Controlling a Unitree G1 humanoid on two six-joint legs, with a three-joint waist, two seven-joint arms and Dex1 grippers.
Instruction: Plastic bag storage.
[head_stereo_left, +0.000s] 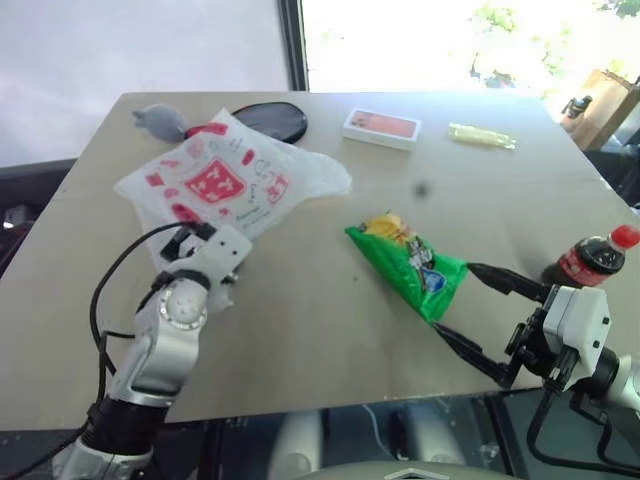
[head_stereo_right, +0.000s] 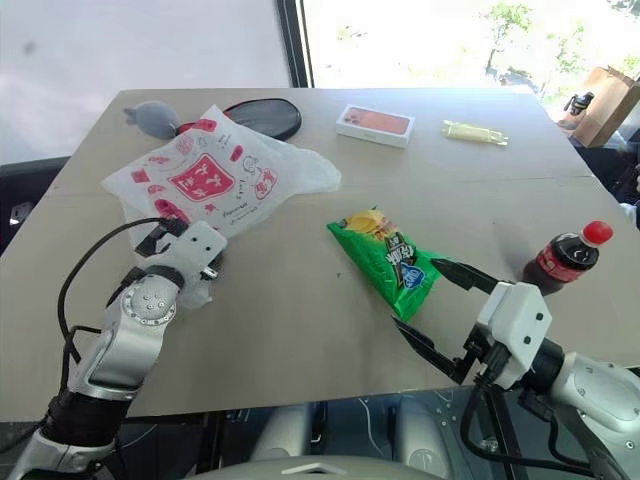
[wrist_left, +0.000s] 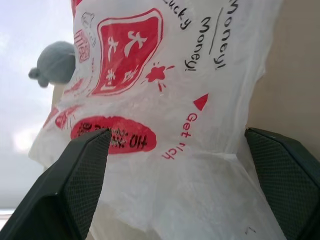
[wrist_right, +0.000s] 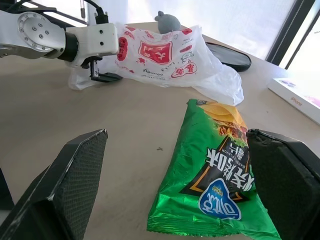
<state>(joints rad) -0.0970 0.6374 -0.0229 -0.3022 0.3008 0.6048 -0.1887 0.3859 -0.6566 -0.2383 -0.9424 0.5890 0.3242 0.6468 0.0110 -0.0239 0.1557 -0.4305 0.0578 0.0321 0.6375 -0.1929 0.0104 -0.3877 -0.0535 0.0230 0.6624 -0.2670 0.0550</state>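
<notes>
The flat light-brown wooden table (head_stereo_left: 300, 300) holds a crinkly white plastic bag with red pictures (head_stereo_left: 225, 180), a shiny green snack packet (head_stereo_left: 410, 262), a small cola bottle with a red cap (head_stereo_left: 590, 257), a flat pink-and-white box (head_stereo_left: 381, 128), a black oval dish (head_stereo_left: 270, 120), a grey fuzzy toy (head_stereo_left: 160, 121) and a pale yellow wrapped bar (head_stereo_left: 482, 136).

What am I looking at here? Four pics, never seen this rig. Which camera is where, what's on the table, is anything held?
It is a two-armed humanoid robot at a table. Two pictures come from its head, looking down over both arms; the other two come from a camera on each wrist, looking along that arm's black fingers.

On the table lie a white plastic bag with red print, a green snack packet, a cola bottle, a pink box, a yellow wrapped bar, a black oval dish and a grey soft toy.

The left tool is open with the bag's edge between its fingers. The right tool is open, facing the snack packet. Nothing is held.
</notes>
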